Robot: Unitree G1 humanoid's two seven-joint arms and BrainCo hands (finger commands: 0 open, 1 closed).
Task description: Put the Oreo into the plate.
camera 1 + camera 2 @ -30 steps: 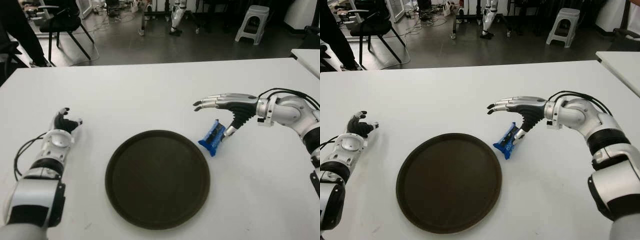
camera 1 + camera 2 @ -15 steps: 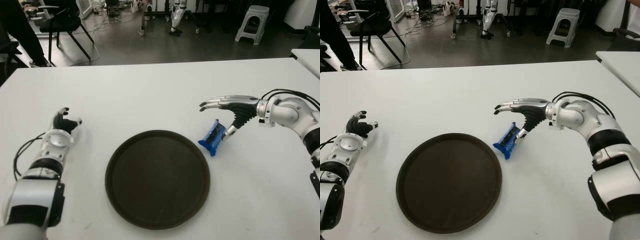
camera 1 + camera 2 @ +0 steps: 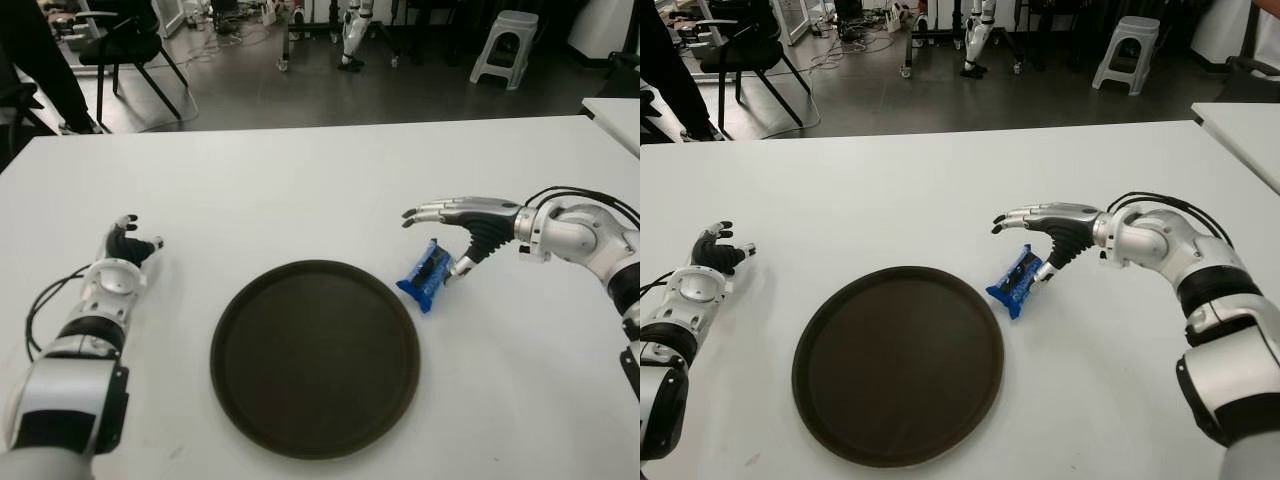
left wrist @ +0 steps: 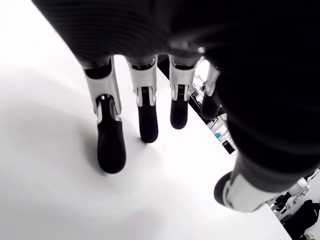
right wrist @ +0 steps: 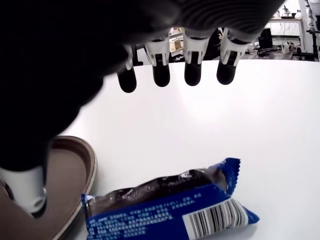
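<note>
We see the Oreo (image 3: 427,274), a blue wrapped packet, lying on the white table (image 3: 300,190) just beside the right rim of the dark round plate (image 3: 315,357), not in it. Our right hand (image 3: 462,222) hangs directly over the packet, its fingers (image 3: 440,210) stretched out flat and pointing toward our left, spread and holding nothing. The thumb (image 3: 462,263) drops down from the palm to the packet's right side, close against it; we cannot tell whether it actually touches the wrapper. In the right wrist view the packet (image 5: 175,210) lies below the four extended fingertips (image 5: 192,72), with open table between them and the wrapper, and the plate's rim (image 5: 85,170) shows just beside the packet's end.

Our left hand (image 3: 122,255) shows well apart from all this, to the left of the plate near the table's left side. In its own wrist view its fingers (image 4: 111,145) hang loosely bent toward the table, gripping nothing.
</note>
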